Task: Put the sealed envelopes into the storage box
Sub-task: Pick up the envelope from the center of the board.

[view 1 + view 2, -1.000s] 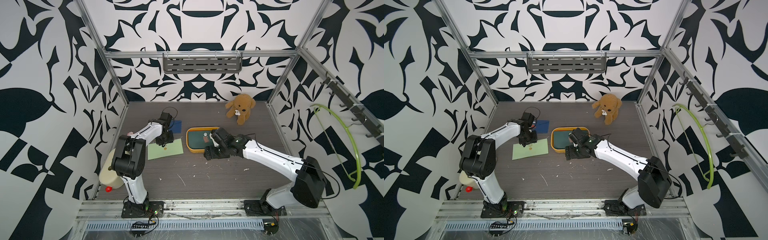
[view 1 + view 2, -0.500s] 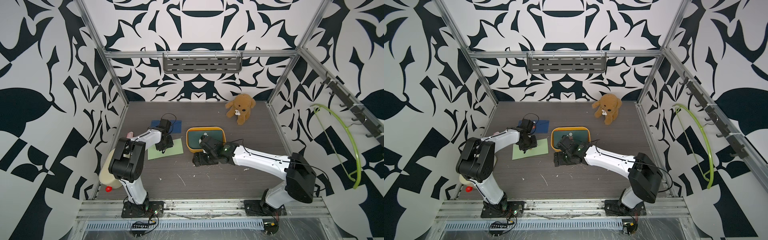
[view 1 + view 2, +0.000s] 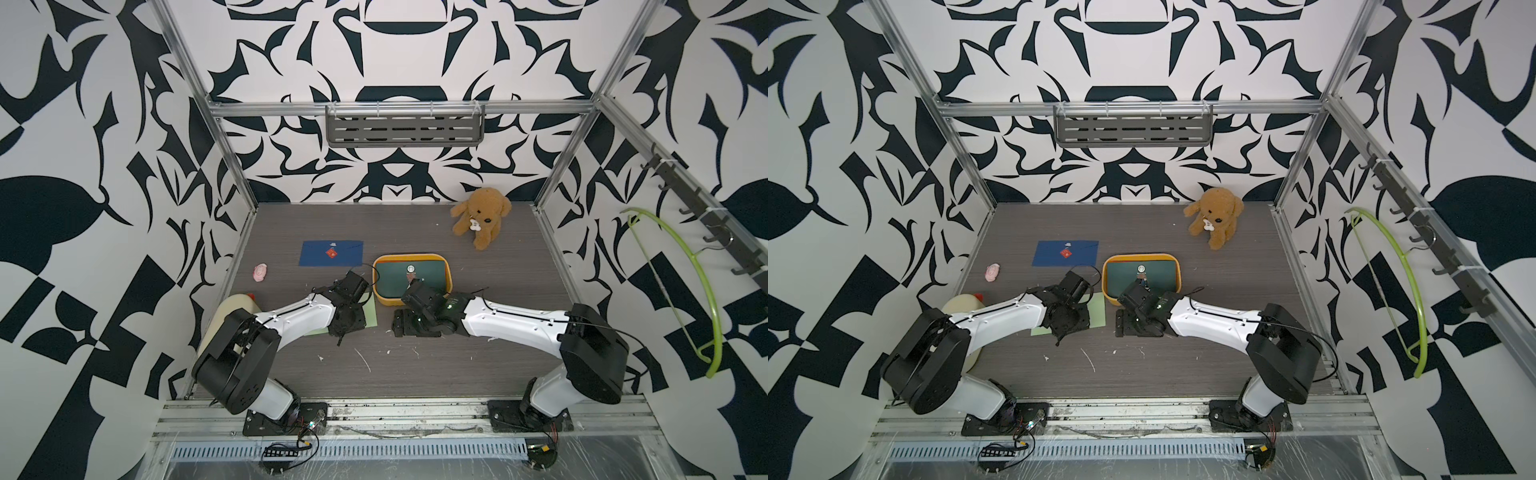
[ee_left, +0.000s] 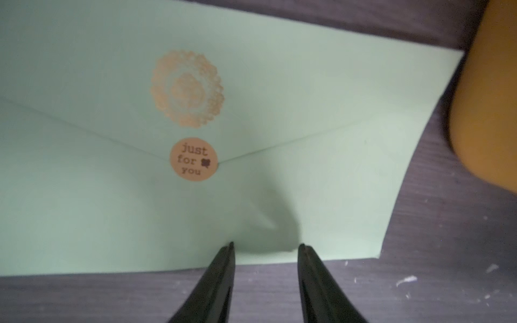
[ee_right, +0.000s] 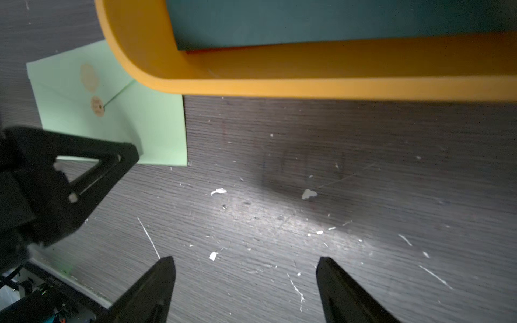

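The left claw (image 4: pixel 265 246) is open part way. Its two tips rest on the long near edge of the light green envelope (image 4: pixel 307 98), and the paper puckers a little between them. This envelope lies flat on the table (image 3: pixel 498 332), flap side up, and one of its corners is just beside the box (image 5: pixel 279 86); I cannot tell if they touch. A round tan sticker (image 4: pixel 193 159) on the flap's point reads "just for you", with a small dark heart after "for". Above it is a gold lace-like round stamp (image 4: pixel 187 89) with no words.

The right claw (image 5: pixel 246 260) is wide open and holds nothing. It hangs over bare, scuffed table just in front of the box's near wall.

A dark green envelope (image 3: pixel 395 278) lies flat inside the box and fills most of its floor. It carries a small round pale seal (image 3: pixel 410 269), too small to read.

A navy envelope (image 3: pixel 316 257) lies on the table behind the left arm, apart from the box. It has a red diamond seal (image 3: pixel 332 252) at the middle and a small white mark above it; neither can be read.

A teddy bear (image 3: pixel 482 216) sits at the far right of the table.
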